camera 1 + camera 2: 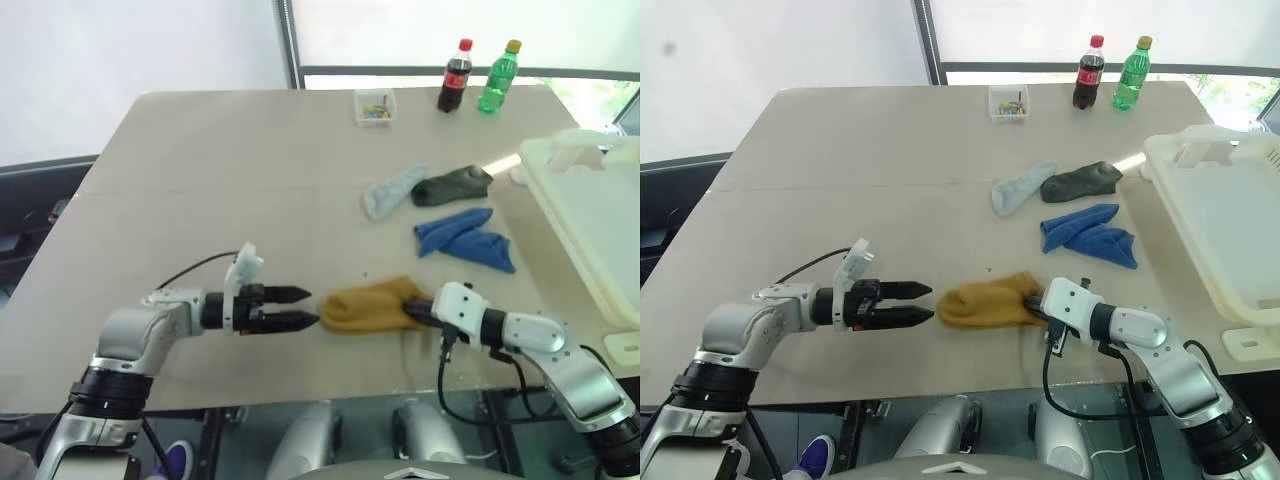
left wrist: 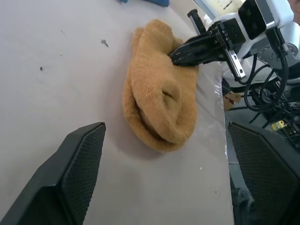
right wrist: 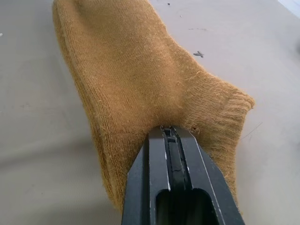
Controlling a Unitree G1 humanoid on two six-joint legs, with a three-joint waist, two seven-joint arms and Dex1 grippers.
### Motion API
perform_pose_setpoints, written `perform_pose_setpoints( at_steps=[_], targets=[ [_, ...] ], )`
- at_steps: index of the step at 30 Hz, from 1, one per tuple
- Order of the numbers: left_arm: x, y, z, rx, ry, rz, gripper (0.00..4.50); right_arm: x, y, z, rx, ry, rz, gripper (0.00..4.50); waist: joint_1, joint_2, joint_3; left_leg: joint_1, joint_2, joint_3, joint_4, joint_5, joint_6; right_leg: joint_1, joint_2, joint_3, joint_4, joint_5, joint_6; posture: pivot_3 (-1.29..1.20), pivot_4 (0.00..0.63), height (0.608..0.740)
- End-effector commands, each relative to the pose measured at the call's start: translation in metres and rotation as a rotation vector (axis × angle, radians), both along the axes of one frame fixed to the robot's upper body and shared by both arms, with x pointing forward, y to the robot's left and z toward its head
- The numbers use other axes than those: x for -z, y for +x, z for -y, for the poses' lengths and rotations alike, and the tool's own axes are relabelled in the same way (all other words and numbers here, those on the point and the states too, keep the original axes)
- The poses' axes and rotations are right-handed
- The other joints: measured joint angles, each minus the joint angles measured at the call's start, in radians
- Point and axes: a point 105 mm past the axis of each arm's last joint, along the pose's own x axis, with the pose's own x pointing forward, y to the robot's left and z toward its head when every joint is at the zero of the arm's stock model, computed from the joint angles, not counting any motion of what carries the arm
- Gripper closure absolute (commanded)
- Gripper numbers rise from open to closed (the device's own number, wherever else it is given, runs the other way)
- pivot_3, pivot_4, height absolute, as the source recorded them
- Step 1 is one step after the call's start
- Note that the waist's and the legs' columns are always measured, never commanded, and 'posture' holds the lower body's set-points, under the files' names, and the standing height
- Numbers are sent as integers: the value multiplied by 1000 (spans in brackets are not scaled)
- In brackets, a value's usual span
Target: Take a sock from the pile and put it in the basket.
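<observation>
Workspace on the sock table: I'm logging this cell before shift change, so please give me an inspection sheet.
Surface: beige rectangular table, small dark specks.
Job's things: mustard-yellow sock; pale blue-grey sock, dark grey-green sock, royal blue socks; off-white plastic laundry basket at the table's right edge.
Clutter: small clear plastic box, cola bottle, green bottle.
Grippers: left gripper jaws open beside the mustard sock; right gripper shut on it.
Cables: black leads on both arms.
Surroundings: window behind.

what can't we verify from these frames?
- Basket: interior and far side cut off by the head views' right edge.
- Small clear box: contents too small to identify.
- Right hand, shut on the yellow sock: how much fabric sits between the fingers is hidden by the fingers themselves.
- Bottles: labels unreadable.
</observation>
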Motion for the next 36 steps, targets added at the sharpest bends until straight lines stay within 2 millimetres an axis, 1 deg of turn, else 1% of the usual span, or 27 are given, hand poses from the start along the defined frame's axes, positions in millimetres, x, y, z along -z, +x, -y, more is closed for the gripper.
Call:
perform_pose_setpoints(
  at_steps=[1,3,7,10,12,15,17,19,21,25,27,32,36],
  targets=[
    [-4,-9,9,52,17,-122,61,-5,2,0,11,1,20,4500,0,0,0,0,0,0,0,0,0,0,0,0,0,0,0,0,150,740],
    [-1,-7,15,52,35,-151,61,-5,2,0,11,1,21,4500,1,0,0,0,0,0,0,0,0,0,0,0,0,0,0,0,150,740],
    [-5,-5,31,79,3,-167,61,-6,2,-2,9,6,22,4500,1,0,0,0,0,0,0,0,0,0,0,0,0,0,0,0,150,740],
    [-5,-7,35,87,-2,-180,61,-7,1,-3,10,7,21,4500,-2,0,0,0,0,0,0,0,0,0,0,0,0,0,0,0,150,740],
    [-12,-4,36,59,-61,-157,61,-5,1,-2,14,5,19,4500,-1,0,0,0,0,0,0,0,0,0,0,0,0,0,0,0,150,740],
    [-24,-7,35,110,-107,36,61,-5,0,-2,16,6,17,4500,-1,0,0,-1,0,0,0,0,-1,-1,0,0,0,0,0,0,150,740],
    [-36,-6,36,107,-165,66,61,-5,0,-2,17,5,17,4500,2,0,0,-1,0,1,0,2,-4,0,0,1,0,0,0,0,150,740],
    [-40,-8,36,124,-176,75,61,-5,0,-3,16,6,18,4500,3,0,0,-1,0,0,0,1,-3,0,0,0,0,0,0,0,150,740],
    [-38,-9,40,140,-179,74,61,-5,0,-3,16,7,18,4500,3,0,0,-1,0,0,0,0,-1,0,0,0,0,0,0,0,150,740],
    [-38,-4,59,171,-213,90,61,-7,1,-2,20,9,21,4500,4,0,0,-1,0,0,0,0,-1,0,0,0,-1,0,0,0,150,740],
    [-40,-1,66,174,-220,85,61,-7,1,-1,21,4,22,4500,4,-1,1,-1,0,0,0,0,-1,0,0,0,-1,0,0,0,150,740],
    [-37,-2,66,193,-207,66,61,-6,0,1,29,0,21,4500,-2,0,1,-1,0,0,-1,1,-2,0,0,1,0,0,0,0,150,740],
    [-36,4,91,223,-250,68,61,-7,1,0,35,7,26,4500,11,-1,1,-1,-1,0,0,1,-2,0,0,0,-1,0,0,0,150,740]
  ],
)
